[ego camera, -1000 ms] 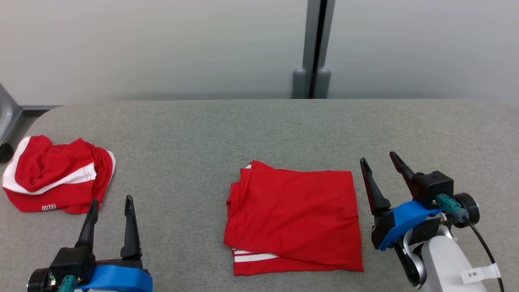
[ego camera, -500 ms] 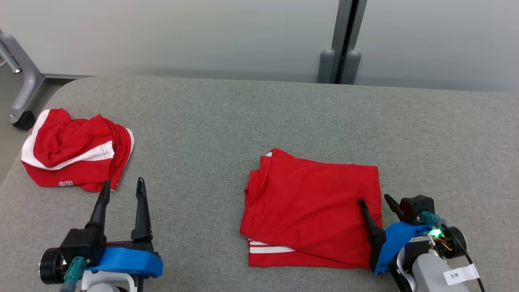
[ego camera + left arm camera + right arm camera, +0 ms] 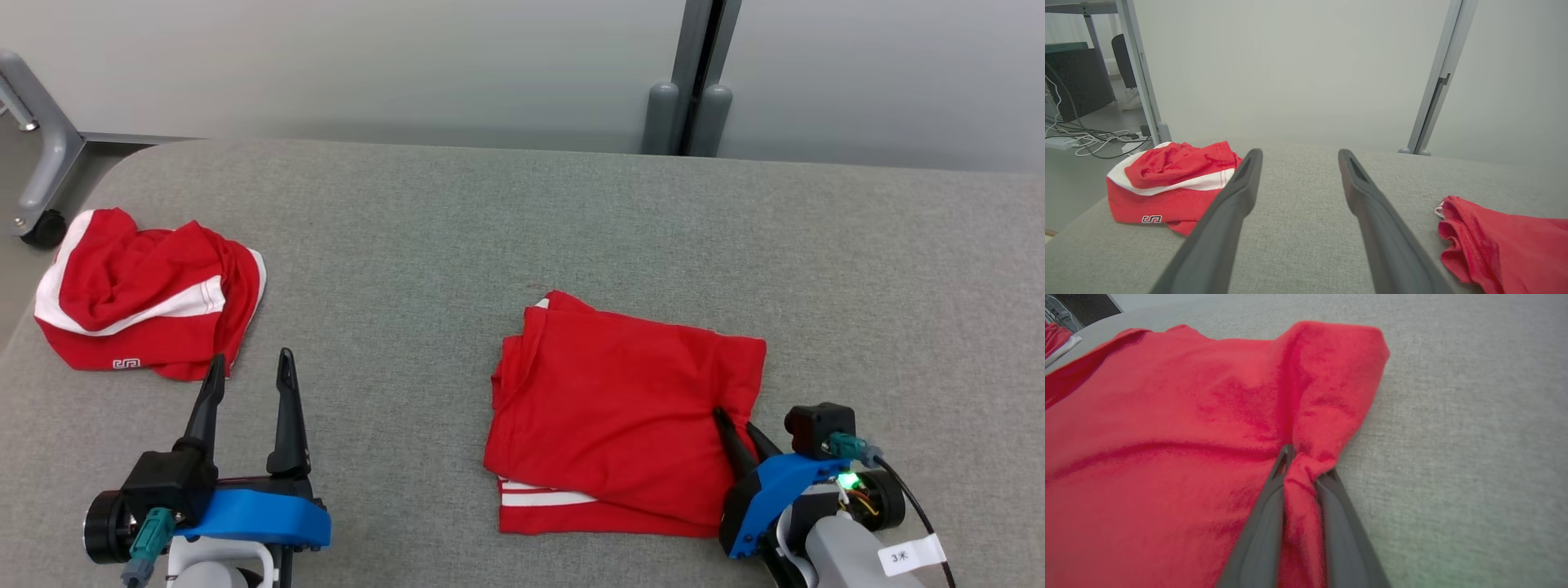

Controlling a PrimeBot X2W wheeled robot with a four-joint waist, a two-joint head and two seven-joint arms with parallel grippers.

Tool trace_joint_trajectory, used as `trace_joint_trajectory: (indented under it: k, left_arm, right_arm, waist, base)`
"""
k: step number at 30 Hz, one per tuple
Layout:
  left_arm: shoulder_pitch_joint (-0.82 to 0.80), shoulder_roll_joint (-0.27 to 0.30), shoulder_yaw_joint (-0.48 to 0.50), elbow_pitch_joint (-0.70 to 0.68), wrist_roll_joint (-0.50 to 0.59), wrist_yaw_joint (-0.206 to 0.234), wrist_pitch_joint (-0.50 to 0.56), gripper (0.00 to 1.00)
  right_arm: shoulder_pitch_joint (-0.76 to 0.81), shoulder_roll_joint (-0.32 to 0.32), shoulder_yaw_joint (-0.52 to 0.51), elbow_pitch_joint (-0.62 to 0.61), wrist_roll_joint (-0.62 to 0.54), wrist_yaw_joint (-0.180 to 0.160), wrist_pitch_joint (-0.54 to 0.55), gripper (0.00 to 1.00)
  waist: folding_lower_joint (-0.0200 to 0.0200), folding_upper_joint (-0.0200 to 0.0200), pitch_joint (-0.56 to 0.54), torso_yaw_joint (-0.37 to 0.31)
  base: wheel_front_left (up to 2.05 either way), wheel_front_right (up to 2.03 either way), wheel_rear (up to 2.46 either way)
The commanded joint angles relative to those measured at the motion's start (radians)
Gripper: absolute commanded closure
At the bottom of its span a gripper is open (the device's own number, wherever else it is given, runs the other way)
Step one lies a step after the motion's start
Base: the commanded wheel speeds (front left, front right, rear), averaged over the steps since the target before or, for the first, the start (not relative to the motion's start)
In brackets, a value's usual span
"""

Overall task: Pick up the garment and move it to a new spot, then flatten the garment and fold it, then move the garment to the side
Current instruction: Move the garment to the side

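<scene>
Pinching the folded shirt (image 3: pixel 620 400) at its 3 o'clock edge, my right gripper (image 3: pixel 735 420) bunches soft, light cloth between closed jaws; left gripper (image 3: pixel 251 357), jaws open, empty. Shirt lies mid-table (image 3: pixel 457 229), toward 5 o'clock.

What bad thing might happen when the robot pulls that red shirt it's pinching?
The right gripper pinches a small bunch at the edge of the folded red shirt. It may hold only the top layers, so lifting could undo the fold. Dragging across the grey table might wrinkle it.
</scene>
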Motion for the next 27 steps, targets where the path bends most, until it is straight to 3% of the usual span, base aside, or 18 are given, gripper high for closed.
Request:
trace_joint_trajectory:
  k: [1, 4, 8, 12, 19, 27]
  left_arm:
    - [0.002, 0.0, 0.001, -0.001, -0.004, -0.002, -0.004, 0.0]
    - [-0.014, 0.003, 0.003, -0.007, 0.001, -0.007, -0.004, 0.0]
    - [-0.077, 0.018, 0.004, -0.028, 0.009, -0.016, -0.003, 0.0]
    - [-0.127, 0.033, 0.001, -0.04, 0.007, -0.02, -0.004, 0.0]
    - [-0.207, 0.073, -0.003, -0.064, 0.011, -0.025, -0.004, 0.0]
    - [-0.225, 0.084, -0.001, -0.087, 0.013, -0.027, -0.004, 0.0]
  right_arm:
    - [-0.003, -0.008, -0.004, 0.025, -0.005, -0.002, 0.005, 1.0]
    - [-0.054, -0.04, -0.04, 0.027, -0.037, -0.003, -0.012, 1.0]
    - [-0.149, -0.146, -0.114, -0.001, -0.095, -0.002, -0.022, 1.0]
    - [-0.188, -0.185, -0.16, -0.034, -0.113, -0.002, -0.023, 1.0]
    - [-0.207, -0.213, -0.239, -0.123, -0.127, -0.002, -0.025, 1.0]
    - [-0.247, -0.227, -0.268, -0.196, -0.157, -0.002, -0.024, 1.0]
  waist:
    - [0.0, 0.0, 0.002, -0.007]
    - [0.0, 0.0, 0.023, -0.03]
    - [0.0, 0.0, 0.118, -0.114]
    - [0.0, 0.0, 0.192, -0.173]
    - [0.0, 0.0, 0.287, -0.254]
    - [0.0, 0.0, 0.314, -0.268]
  base:
    - [0.0, 0.0, 0.0]
    - [0.0, 0.0, 0.0]
    - [0.0, 0.0, 0.0]
    - [0.0, 0.0, 0.0]
    - [0.0, 0.0, 0.0]
    - [0.0, 0.0, 0.0]
